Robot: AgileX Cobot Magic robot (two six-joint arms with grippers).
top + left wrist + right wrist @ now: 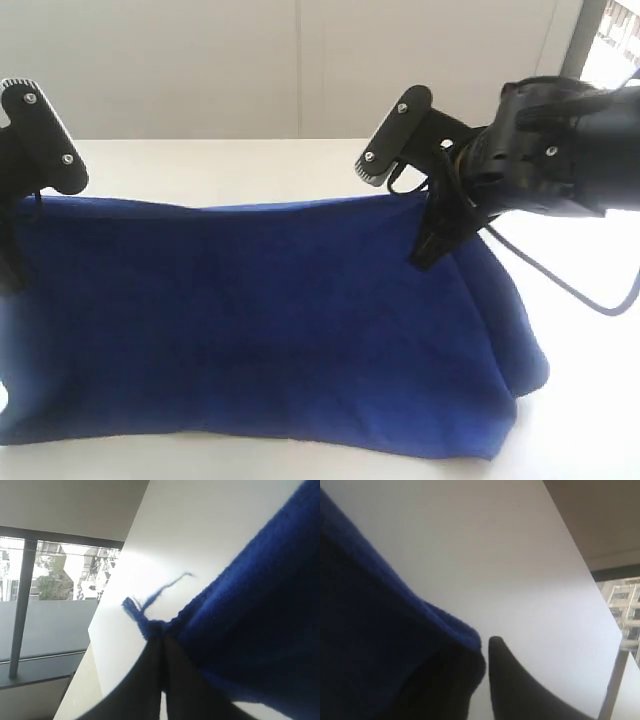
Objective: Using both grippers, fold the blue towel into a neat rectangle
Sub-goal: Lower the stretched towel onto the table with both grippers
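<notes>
Surface: white table (250, 165), smooth & plain; we see it bare at the back & down the rt side.
On it: blue towel (260, 320), spread wide across the front.
Towel contact: we see the lower part resting on the tabletop, upper edge raised off it, stretched L to R.
Rt end: cloth bunches into a rounded fold, touching the top.
Black cable (590, 295), rt side: we can't tell if it touches the table.
</notes>
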